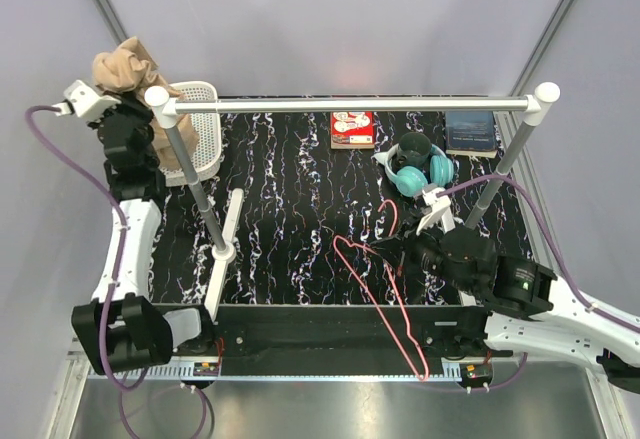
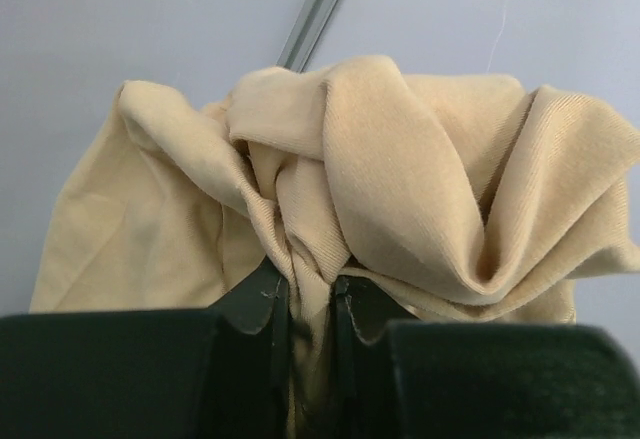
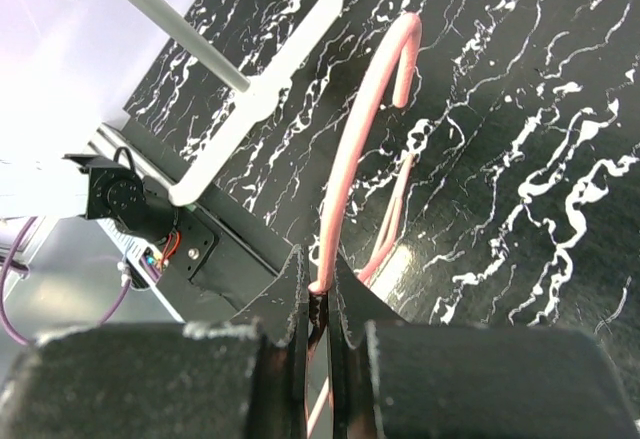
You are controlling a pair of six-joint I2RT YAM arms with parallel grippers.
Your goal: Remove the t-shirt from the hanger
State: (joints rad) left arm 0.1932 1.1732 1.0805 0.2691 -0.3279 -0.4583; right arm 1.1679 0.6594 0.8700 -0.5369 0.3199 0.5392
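**Shirt and hanger apart, one in each claw**

From above: the left gripper (image 1: 118, 97) is raised over the far-left corner of the table (image 1: 290, 209). The t-shirt (image 1: 125, 64) is bunched into a tan wad at its tip, just above the white basket (image 1: 200, 144) and beside the left end of the white rail (image 1: 350, 104). The hanger (image 1: 383, 309) lies well apart from it, a bare pink wire slanting from mid-table toward the near edge, with the right gripper (image 1: 405, 251) at its upper end. No cloth is on the wire, so I judge the separation done and only the putting-down left.

Left wrist: the two dark fingers (image 2: 262, 304) are pinched on a thick fold of the t-shirt (image 2: 400, 179). Fabric fills the narrow gap between them, and the rest billows up in loose folds against the wall.

Right wrist: the right gripper (image 3: 318, 294) is clenched on the hanger (image 3: 350, 149) below its hook, which curls out over the black marbled table (image 3: 520, 79).

To finish well, the left claw should hold its pinch until the wad is low over a resting place. Released from this height, the soft cloth could catch the rail end or drape half over the basket rim. The hanger is best kept away from the shirt's path, so the hook cannot snag a fold again.
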